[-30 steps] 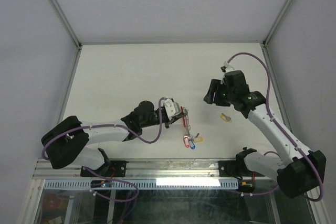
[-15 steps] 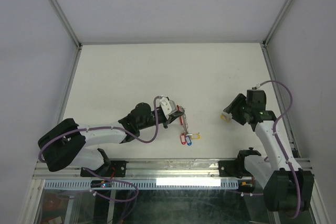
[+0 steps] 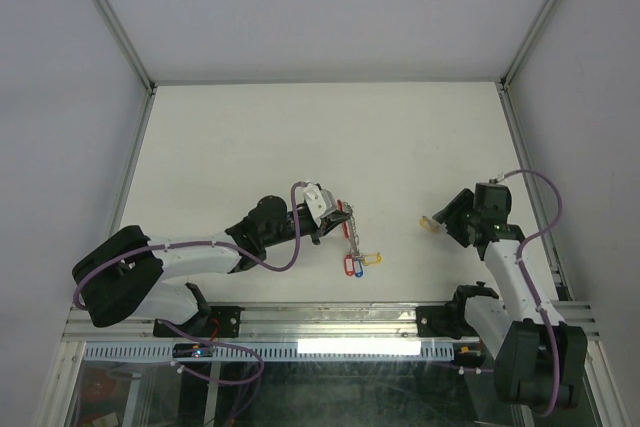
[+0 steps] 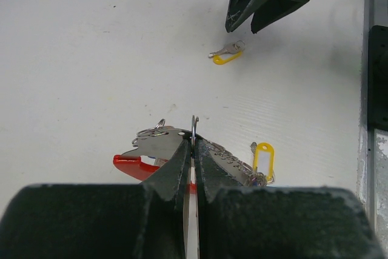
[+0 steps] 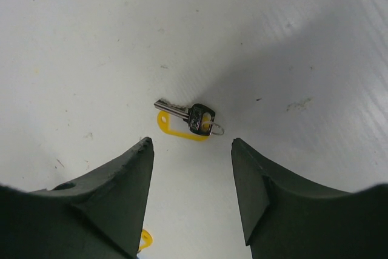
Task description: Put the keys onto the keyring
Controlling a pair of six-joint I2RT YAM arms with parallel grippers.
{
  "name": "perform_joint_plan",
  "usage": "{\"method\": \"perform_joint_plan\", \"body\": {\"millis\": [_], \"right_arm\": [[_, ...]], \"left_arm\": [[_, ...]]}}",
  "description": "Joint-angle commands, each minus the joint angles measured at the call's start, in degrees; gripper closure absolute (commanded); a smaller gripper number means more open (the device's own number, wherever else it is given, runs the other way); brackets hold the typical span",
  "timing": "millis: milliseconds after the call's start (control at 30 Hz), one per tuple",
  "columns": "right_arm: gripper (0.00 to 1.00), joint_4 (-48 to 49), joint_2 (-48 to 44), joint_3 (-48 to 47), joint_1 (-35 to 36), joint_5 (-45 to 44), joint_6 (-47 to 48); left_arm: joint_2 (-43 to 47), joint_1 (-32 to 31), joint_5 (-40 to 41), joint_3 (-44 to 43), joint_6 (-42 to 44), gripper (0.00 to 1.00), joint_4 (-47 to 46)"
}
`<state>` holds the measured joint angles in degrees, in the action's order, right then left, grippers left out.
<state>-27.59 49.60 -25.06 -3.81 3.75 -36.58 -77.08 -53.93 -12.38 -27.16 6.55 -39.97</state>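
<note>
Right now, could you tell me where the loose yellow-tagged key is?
The loose key lies on the table at the right of the top view, just beyond the open right gripper, apart from the keyring.

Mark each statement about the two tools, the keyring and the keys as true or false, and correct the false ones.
1. The left tool is shut on the keyring. True.
2. The right tool is holding the loose key. False: the tool is open, and the key lies on the table ahead of its fingers.
3. The loose key carries a yellow tag. True.
4. All the keys are gathered at the keyring. False: the loose key lies apart from it, beside the right tool.
</note>
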Motion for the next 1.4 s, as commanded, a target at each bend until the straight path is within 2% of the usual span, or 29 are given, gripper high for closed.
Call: {"method": "perform_joint_plan", "body": {"millis": [0,133,500,633,1033,1233,1367], "right_arm": [[0.43,7.7,4.0,-0.3,-1.8,0.8,0.1],[0.45,9.6,6.4,-0.5,-2.5,0.9,0.4],[0.6,10.3,7.8,2.2,-2.6,2.0,-0.1],[0.62,10.6,8.3,2.5,-2.7,2.8,0.0],[0.71,13.4,10.1,3.3,-2.4,10.9,-1.8],[0.72,14.4,9.6,3.3,0.5,12.6,-4.1],[0.72,16.5,10.5,2.7,5.5,11.9,-7.1]], "left_arm": [[0.7,0.0,-1.9,-0.6,-1.0,1.0,-4.2],[0.7,0.0,-1.8,-1.0,-0.6,1.0,-3.2],[0.7,0.0,-2.1,-1.5,-0.5,1.0,-2.3],[0.4,-0.1,-2.3,-1.6,-0.5,1.0,-2.0],[0.3,0.0,-2.6,-2.5,-0.3,1.0,-0.7],[0.3,0.0,-2.4,-2.7,-0.3,1.0,0.1],[0.3,0.0,-2.5,-2.7,-0.3,1.0,0.6]]}}
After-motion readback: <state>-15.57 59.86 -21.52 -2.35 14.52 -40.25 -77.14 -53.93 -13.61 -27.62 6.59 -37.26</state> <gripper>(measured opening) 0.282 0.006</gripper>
